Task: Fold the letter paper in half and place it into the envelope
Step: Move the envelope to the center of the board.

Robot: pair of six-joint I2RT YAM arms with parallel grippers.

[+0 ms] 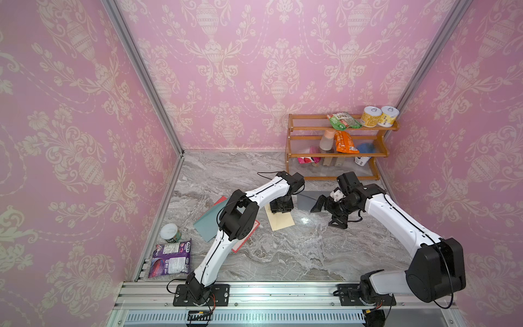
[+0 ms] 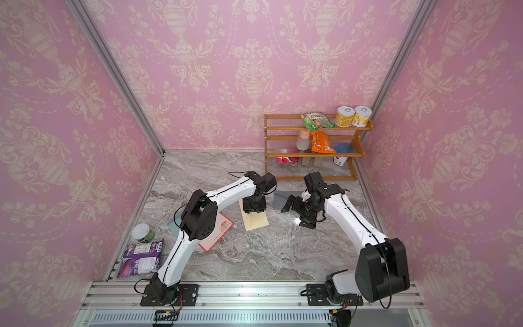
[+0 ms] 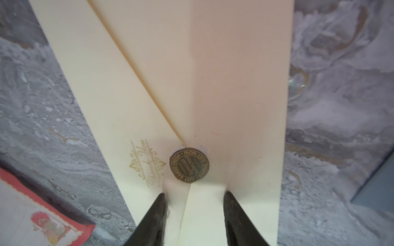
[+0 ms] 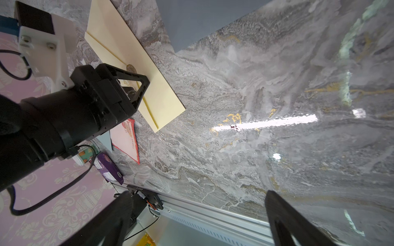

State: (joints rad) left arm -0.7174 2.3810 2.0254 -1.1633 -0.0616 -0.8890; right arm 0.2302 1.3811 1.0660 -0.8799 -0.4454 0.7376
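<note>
Your left gripper point(image 3: 195, 193) sits half open on the envelope point(image 3: 245, 85), right gripper point(image 4: 197, 192) wide open and empty. Push hard and the envelope may crumple.

Top views: left gripper point(image 1: 280, 206) sits over the far end of the envelope point(image 1: 283, 222), so that end and the fingertips are hidden. Left elbow point(image 1: 237, 218) covers most of the letter point(image 2: 218, 232) and part of the teal sheet point(image 1: 206, 223). Grey sheet point(image 1: 307, 199) lies partly behind the right gripper point(image 1: 324, 215). Items on the lowest level of the shelf point(image 1: 336, 155) are too small to identify.

Left wrist view: envelope runs out of frame at two edges. Only the ends of the fingers point(image 3: 157, 213) show. Seal point(image 3: 189, 166) lettering is blurred and unreadable. Letter is cut at the frame corner.

Right wrist view: right fingers point(image 4: 281, 215) are blurred and cut by the edge.
</note>
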